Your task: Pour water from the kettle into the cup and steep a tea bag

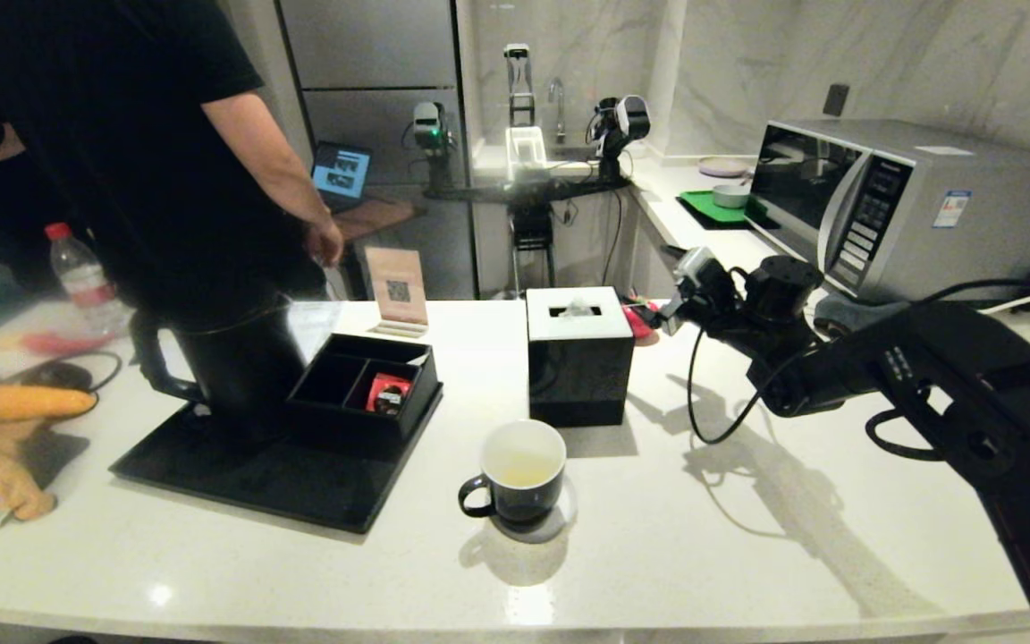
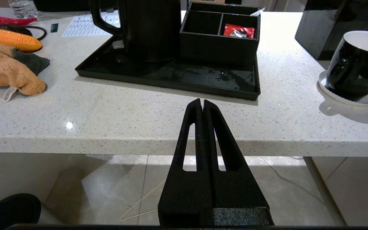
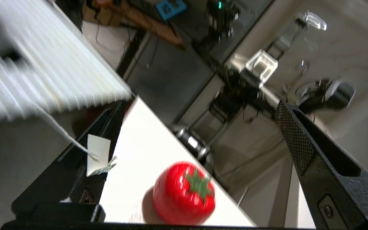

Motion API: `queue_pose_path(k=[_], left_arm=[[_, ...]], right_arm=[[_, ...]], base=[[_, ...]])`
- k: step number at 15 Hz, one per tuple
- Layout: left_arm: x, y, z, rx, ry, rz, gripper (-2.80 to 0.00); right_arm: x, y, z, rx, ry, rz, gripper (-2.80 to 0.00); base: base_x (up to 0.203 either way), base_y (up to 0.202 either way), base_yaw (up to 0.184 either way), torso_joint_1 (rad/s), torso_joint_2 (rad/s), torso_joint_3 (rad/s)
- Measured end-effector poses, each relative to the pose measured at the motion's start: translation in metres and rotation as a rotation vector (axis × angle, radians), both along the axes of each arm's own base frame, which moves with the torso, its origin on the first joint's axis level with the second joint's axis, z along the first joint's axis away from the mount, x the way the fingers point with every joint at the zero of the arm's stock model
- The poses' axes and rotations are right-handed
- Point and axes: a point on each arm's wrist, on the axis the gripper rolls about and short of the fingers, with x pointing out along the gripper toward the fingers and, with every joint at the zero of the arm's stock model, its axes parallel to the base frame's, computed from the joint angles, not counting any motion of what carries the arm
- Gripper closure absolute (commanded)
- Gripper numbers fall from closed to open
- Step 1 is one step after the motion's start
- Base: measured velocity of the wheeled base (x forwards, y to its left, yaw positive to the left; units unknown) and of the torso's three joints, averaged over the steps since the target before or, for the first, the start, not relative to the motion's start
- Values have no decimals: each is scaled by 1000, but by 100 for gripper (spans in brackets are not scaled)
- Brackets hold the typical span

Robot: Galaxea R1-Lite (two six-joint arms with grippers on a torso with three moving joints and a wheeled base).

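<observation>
The black cup (image 1: 519, 474) stands on a white coaster near the counter's front, holding faintly yellowish water (image 1: 519, 467). The tall black kettle (image 1: 229, 358) stands on the black tray (image 1: 238, 474) at the left. My right gripper (image 1: 654, 315) reaches behind the black tissue box (image 1: 579, 353). In the right wrist view it is (image 3: 200, 107) open, and a white paper tag (image 3: 97, 153) on a thin white string rests against one finger. The tea bag itself is out of view. My left gripper (image 2: 202, 101) is shut and empty, just off the counter's front edge, with the kettle (image 2: 152, 28) and the cup (image 2: 356, 64) beyond it.
A red toy tomato (image 3: 184, 193) lies on the counter under my right gripper. A black organizer (image 1: 363, 394) with a red packet (image 2: 239, 31) sits on the tray. A person (image 1: 166, 134) stands behind the kettle. A microwave (image 1: 908, 206) is at the back right. Corn (image 2: 8, 38) and a cloth (image 2: 8, 73) lie left.
</observation>
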Motion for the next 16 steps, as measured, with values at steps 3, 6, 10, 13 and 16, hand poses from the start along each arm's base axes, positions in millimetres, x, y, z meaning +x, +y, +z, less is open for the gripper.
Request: queue_pose_path(k=[3, 6, 10, 13, 16], left_arm=[[0, 0, 0, 0, 0, -1, 0], [0, 0, 0, 0, 0, 0, 0], [0, 0, 0, 0, 0, 0, 0], [0, 0, 0, 0, 0, 0, 0], [0, 0, 0, 0, 0, -1, 0]], right_arm=[[3, -12, 1, 6, -24, -35, -280], [7, -18, 7, 10, -50, -45, -280], [6, -16, 8, -4, -64, -16, -280], [3, -11, 4, -15, -66, 33, -280], [-3, -4, -8, -28, -46, 79, -280]], base=[[0, 0, 0, 0, 0, 0], [0, 0, 0, 0, 0, 0], [0, 0, 0, 0, 0, 0], [0, 0, 0, 0, 0, 0], [0, 0, 0, 0, 0, 0]])
